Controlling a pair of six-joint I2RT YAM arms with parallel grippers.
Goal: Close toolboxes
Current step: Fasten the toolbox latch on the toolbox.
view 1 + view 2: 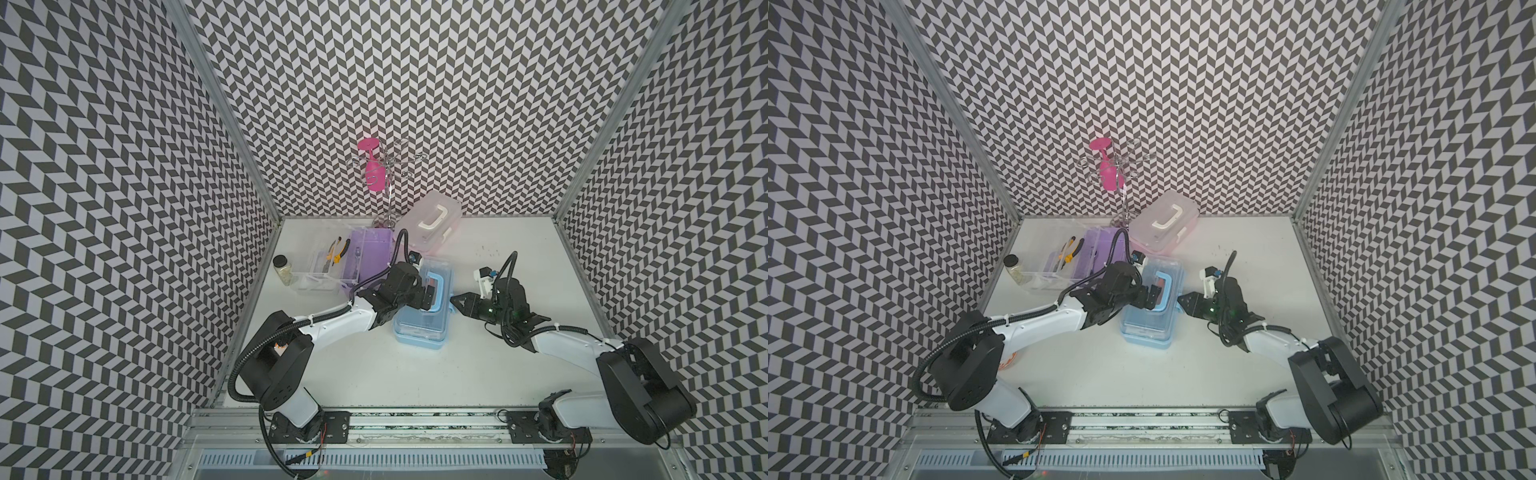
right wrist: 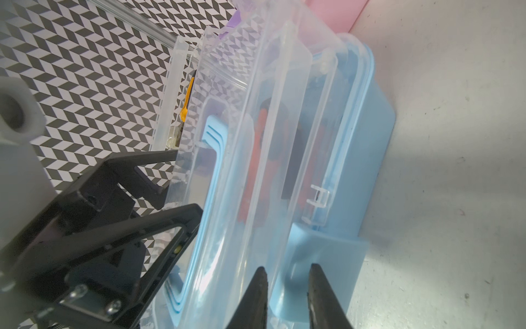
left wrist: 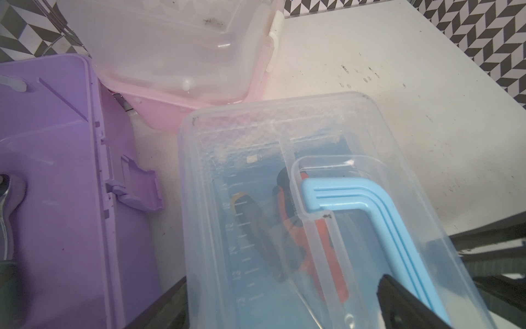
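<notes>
In both top views we see the light blue toolbox [image 1: 419, 328] [image 1: 1146, 328] in the middle of the frame on the counter [image 1: 415, 382], with its clear lid down on the base. Through the lid we make out an orange-handled tool [image 3: 316, 245] and a dark one with a yellow band [image 3: 247, 219].

The left end effector [image 1: 428, 297] lies on top of this lid by the blue handle [image 1: 434, 276]. Its jaws are spread and clasp nothing.

The right end effector [image 2: 287, 273] meets the box's right side at the blue latch [image 2: 327, 256]. Its tips are narrowly parted, and we cannot tell whether they touch the flap.

To the upper left stands the purple toolbox [image 1: 372, 253], open, its clear lid [image 1: 316, 274] thrown back toward the left edge. Yellow-and-black pliers [image 1: 340, 251] rest on the tray there.

A small jar [image 1: 283, 270] (black cap, pale contents) stands just beside that lid.

The pink toolbox [image 1: 432, 241] sits shut toward the top of the counter, just beside the other two. Its contents are too cloudy to read.
</notes>
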